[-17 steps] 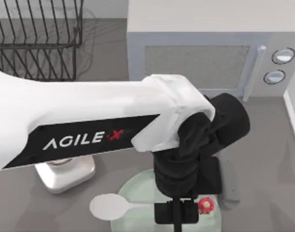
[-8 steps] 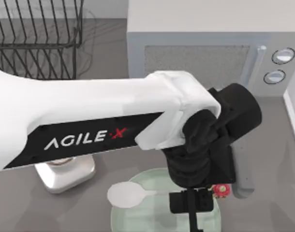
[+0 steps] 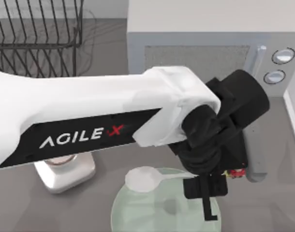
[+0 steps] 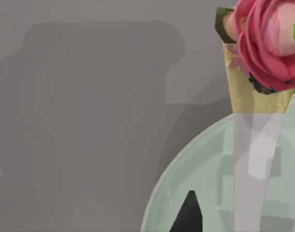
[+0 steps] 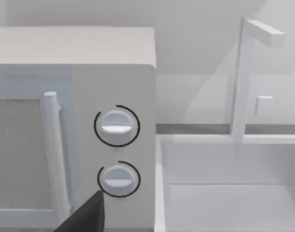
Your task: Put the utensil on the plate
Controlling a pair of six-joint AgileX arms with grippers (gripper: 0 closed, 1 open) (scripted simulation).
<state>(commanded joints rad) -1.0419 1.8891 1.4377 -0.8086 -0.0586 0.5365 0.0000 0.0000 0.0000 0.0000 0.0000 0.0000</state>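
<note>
Right now the left arm stretches across the top view from the left, and its tool (image 3: 206,200) hangs over the pale green plate (image 3: 138,215) near the tabletop's (image 3: 22,208) front edge. The white spoon (image 3: 146,179) is pinched by its thin handle in that tool, held roughly level, with the oval bowl pointing to the left, above the plate's upper rim. One dark finger (image 3: 206,205) sticks out past the handle over the plate. From the left wrist camera, the spoon handle (image 4: 251,169) runs up across the plate's glassy surface (image 4: 186,179), with a dark fingertip (image 4: 188,215) beside it. A pink flower on a gold band decorates the handle's end just past the plate's edge.

To the left of the plate stands the silver scale (image 3: 65,174), partly under the arm. Behind are the wire dish rack (image 3: 36,38) and the microwave (image 3: 205,53). The right wrist camera looks at the microwave's two dials (image 5: 117,152) and a white sink (image 5: 229,193) with its tap, a dark corner of the right tool (image 5: 87,217) at the edge; whether that one is open, I cannot tell.
</note>
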